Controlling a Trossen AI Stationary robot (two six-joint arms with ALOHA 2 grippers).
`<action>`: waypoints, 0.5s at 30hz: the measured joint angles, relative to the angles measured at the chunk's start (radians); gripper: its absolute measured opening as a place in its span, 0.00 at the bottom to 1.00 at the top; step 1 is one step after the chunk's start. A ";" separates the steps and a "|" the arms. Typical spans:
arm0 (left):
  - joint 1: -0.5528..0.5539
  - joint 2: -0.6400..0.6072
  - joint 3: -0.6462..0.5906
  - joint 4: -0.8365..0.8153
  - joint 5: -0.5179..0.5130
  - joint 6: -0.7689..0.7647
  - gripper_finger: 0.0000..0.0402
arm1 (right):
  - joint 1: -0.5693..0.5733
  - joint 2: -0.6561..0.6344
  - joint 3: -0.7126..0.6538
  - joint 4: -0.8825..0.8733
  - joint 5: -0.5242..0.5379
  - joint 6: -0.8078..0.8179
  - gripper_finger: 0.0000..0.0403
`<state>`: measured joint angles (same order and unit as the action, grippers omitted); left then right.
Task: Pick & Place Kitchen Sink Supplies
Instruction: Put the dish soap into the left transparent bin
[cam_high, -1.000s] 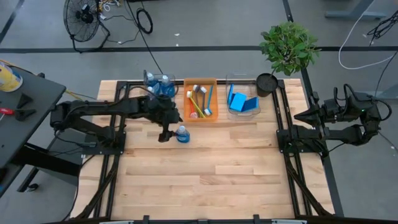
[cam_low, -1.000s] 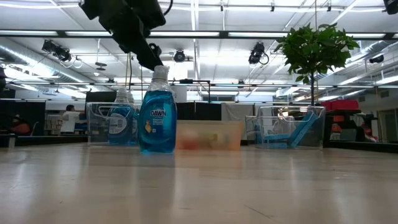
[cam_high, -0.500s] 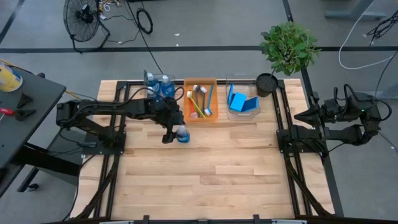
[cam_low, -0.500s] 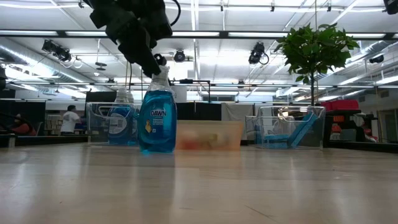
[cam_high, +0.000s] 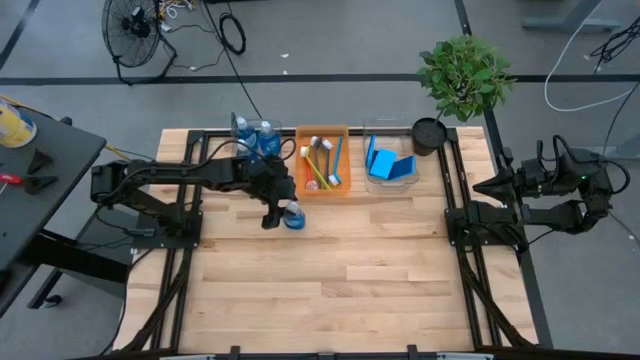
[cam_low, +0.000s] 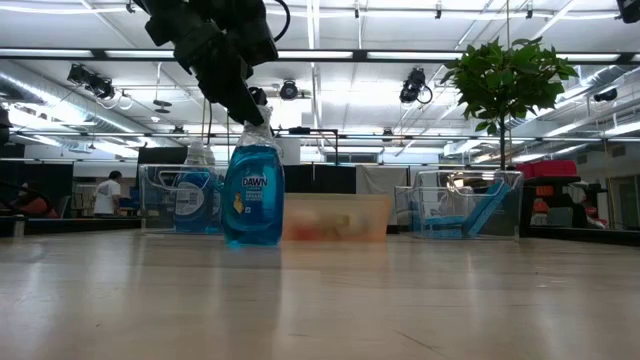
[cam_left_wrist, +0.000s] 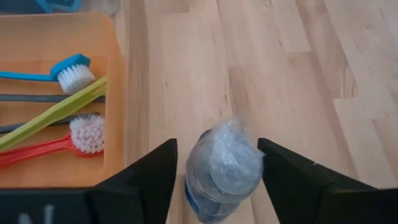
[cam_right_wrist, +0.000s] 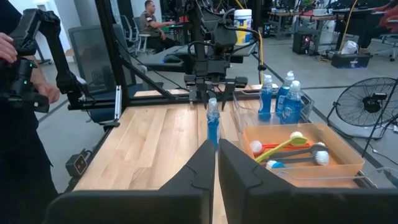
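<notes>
A small clear bottle with blue contents (cam_high: 292, 217) stands upright on its base on the table, in front of the orange bin; it also shows in the low view (cam_low: 252, 195). My left gripper (cam_high: 279, 212) hangs over it, open. In the left wrist view the two fingers stand on either side of the bottle's cap (cam_left_wrist: 224, 163), with a narrow gap showing at one side. In the low view the gripper (cam_low: 247, 112) reaches down to cap height. My right gripper (cam_right_wrist: 216, 155) is shut and waits at the table's right edge (cam_high: 480, 186).
Along the far edge stand a clear bin with three more blue bottles (cam_high: 255, 136), an orange bin with several brushes (cam_high: 322, 162) and a clear bin with blue sponges (cam_high: 388, 162). A potted plant (cam_high: 463, 75) stands at the far right corner. Bare wood lies toward the near edge.
My left gripper has come down a little over the standing bottle so that its fingers now flank the cap. The bottle has stayed in place, upright.
</notes>
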<state>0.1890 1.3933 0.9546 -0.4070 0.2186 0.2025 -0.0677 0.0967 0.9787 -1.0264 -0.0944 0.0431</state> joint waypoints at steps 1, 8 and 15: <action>0.000 0.000 0.000 0.003 -0.006 0.000 0.55 | 0.000 0.000 0.000 0.000 0.000 0.000 0.06; 0.000 0.000 0.000 0.019 -0.054 -0.008 0.40 | 0.000 0.000 0.000 0.000 0.000 0.000 0.06; 0.000 0.000 0.000 0.019 -0.058 -0.008 0.35 | 0.000 0.000 0.000 0.000 0.000 0.000 0.06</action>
<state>0.1890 1.3933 0.9550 -0.3876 0.1604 0.1944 -0.0673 0.0967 0.9787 -1.0264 -0.0944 0.0433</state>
